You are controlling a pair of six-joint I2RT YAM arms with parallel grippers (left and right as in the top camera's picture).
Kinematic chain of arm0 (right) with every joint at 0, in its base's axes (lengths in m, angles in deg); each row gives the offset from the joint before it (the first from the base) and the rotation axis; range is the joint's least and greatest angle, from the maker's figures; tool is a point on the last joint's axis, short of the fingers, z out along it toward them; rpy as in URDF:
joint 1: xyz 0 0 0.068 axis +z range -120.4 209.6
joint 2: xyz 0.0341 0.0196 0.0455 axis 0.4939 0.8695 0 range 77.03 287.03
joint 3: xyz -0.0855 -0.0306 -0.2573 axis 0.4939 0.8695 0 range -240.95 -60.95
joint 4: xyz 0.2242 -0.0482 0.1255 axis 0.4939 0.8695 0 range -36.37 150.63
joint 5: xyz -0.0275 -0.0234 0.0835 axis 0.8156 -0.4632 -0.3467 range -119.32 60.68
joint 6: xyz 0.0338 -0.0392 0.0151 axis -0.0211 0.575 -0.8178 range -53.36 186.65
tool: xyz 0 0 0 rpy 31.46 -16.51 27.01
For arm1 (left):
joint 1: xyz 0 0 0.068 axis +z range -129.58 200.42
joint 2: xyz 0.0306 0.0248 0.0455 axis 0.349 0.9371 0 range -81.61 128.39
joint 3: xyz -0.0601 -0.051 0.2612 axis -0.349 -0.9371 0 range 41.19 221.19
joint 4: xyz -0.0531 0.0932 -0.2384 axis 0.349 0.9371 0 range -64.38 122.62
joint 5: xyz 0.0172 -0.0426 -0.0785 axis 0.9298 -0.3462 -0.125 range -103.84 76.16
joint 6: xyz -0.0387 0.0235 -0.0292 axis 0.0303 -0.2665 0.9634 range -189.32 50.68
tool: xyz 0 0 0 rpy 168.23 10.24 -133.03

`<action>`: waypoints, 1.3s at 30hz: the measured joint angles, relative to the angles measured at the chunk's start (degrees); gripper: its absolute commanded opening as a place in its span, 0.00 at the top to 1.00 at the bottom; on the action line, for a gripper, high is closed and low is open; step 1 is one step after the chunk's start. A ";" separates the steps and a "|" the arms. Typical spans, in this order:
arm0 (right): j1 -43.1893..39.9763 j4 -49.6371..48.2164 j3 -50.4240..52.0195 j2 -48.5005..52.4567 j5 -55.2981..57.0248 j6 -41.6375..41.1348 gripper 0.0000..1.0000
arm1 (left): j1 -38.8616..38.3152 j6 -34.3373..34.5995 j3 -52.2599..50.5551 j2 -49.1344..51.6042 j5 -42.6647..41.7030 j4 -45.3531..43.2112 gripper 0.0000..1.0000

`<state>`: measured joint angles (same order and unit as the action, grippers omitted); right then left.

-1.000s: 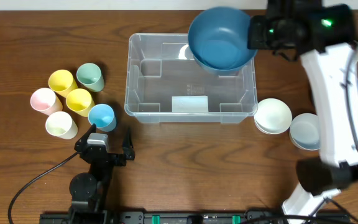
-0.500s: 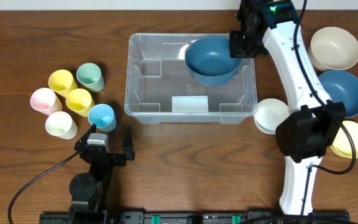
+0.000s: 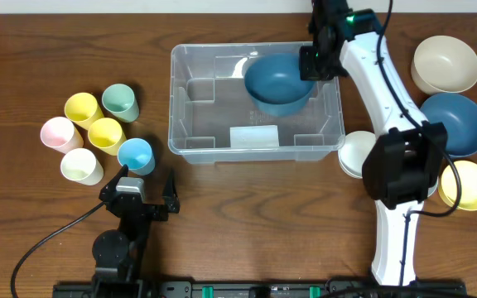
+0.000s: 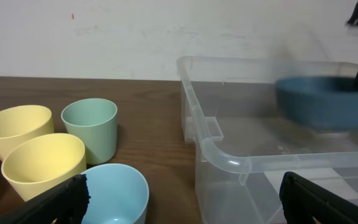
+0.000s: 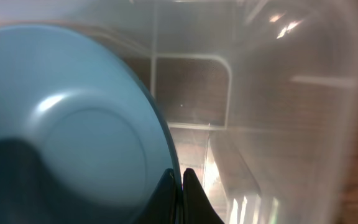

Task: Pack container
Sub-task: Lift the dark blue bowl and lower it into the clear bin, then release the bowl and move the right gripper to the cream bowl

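Observation:
The clear plastic container [image 3: 190, 141] stands at the table's middle back; it also shows in the left wrist view [image 4: 229, 158] and the right wrist view [image 5: 291, 118]. My right gripper [image 3: 311, 63] is shut on the rim of a dark blue bowl [image 3: 278, 83] and holds it inside the container's right half; in the right wrist view the fingers [image 5: 180, 186] pinch the bowl's [image 5: 73, 137] rim. My left gripper [image 3: 147, 192] is open and empty near the table's front left, next to a light blue cup [image 3: 136, 155].
Several pastel cups stand left of the container: yellow [image 3: 82, 108], green [image 3: 120, 102], pink [image 3: 59, 132], cream [image 3: 81, 165]. Bowls lie at the right: cream [image 3: 445, 64], blue [image 3: 458, 120], yellow [image 3: 469, 184], white [image 3: 356, 153].
My right gripper has carried the dark blue bowl down from above the container's back right corner into the container. The left arm has not moved.

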<state>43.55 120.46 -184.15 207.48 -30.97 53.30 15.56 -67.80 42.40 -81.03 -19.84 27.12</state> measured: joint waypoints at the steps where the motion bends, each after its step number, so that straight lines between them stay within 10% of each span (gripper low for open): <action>1: 0.02 -0.48 0.70 0.37 0.00 0.00 0.99 | 0.00 0.00 0.00 0.00 0.00 0.02 0.02; 5: 0.04 -3.26 4.11 1.18 0.17 0.02 0.96 | 0.00 0.00 0.00 0.00 0.00 0.02 0.02; 11: 0.11 -6.05 5.57 1.18 0.24 0.26 0.64 | 0.00 0.00 0.00 0.00 0.00 0.02 0.02; 39: -11.65 7.61 -4.96 -22.16 6.80 -1.38 0.51 | 0.00 0.00 0.00 0.00 0.00 0.00 0.02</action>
<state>31.90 128.07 -189.11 185.32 -24.17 51.92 15.56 -67.80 42.40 -81.03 -19.84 27.12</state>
